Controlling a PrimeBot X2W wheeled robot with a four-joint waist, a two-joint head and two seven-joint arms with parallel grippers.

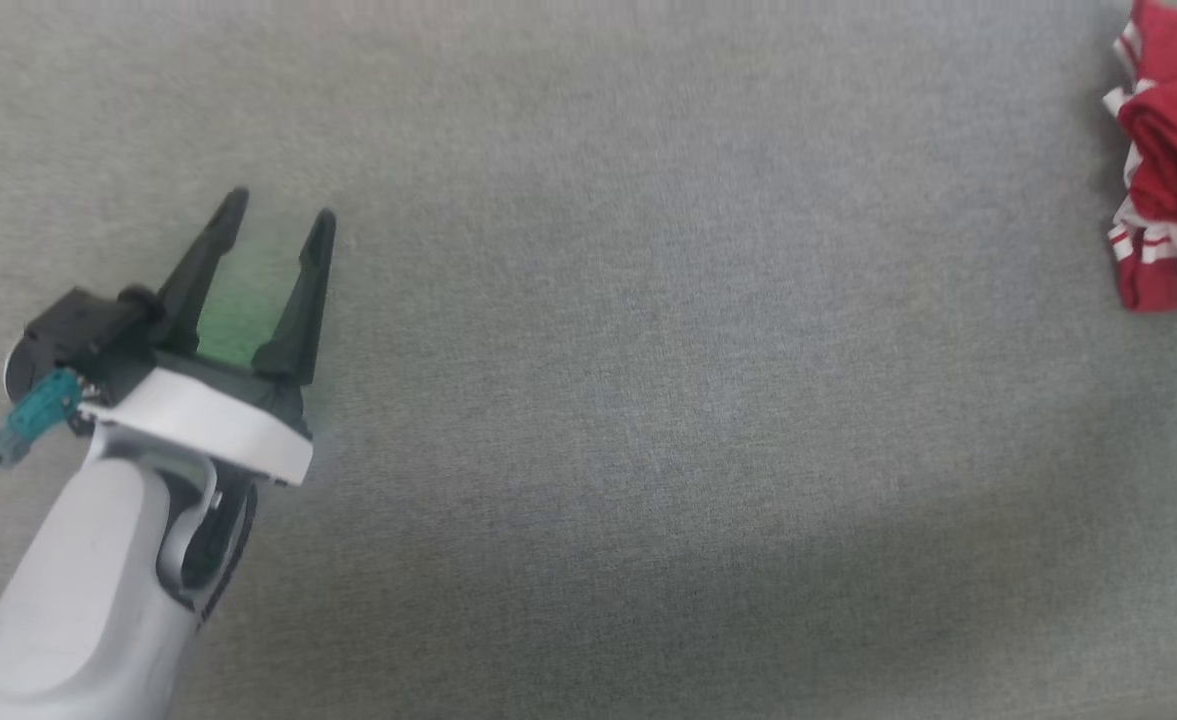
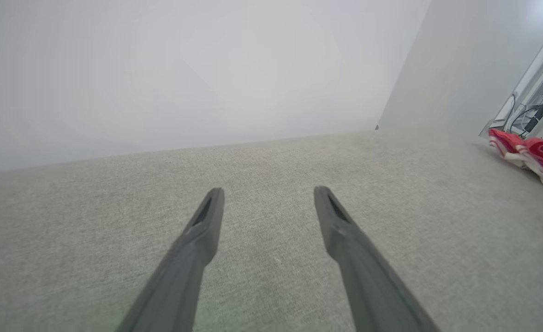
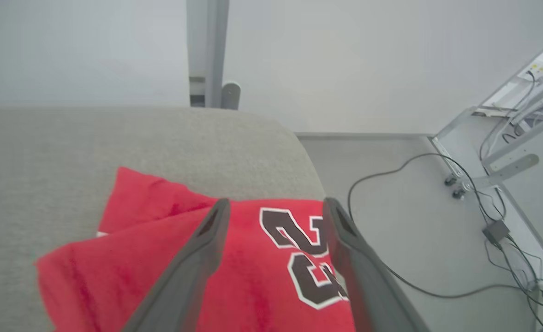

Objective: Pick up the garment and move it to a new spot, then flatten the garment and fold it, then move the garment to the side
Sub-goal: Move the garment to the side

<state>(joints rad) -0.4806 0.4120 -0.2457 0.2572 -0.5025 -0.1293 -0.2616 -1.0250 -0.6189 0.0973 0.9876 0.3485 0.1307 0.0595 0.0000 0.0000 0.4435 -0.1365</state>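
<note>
**Red garment (image 1: 1173,160) heaped at the grey desk's (image 1: 648,400) right edge**

Crumpled, its long axis runs along that edge, with red-white striped trim on the inner side. The left end effector (image 1: 280,207) hovers spread, well apart from it. The right end effector (image 3: 276,205) is spread above the black, white-outlined numerals.

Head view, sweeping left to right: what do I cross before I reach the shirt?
left gripper, open, at the lower left → a broad stretch of bare grey fabric surface → the garment, bunched up at the upper right edge.
</note>
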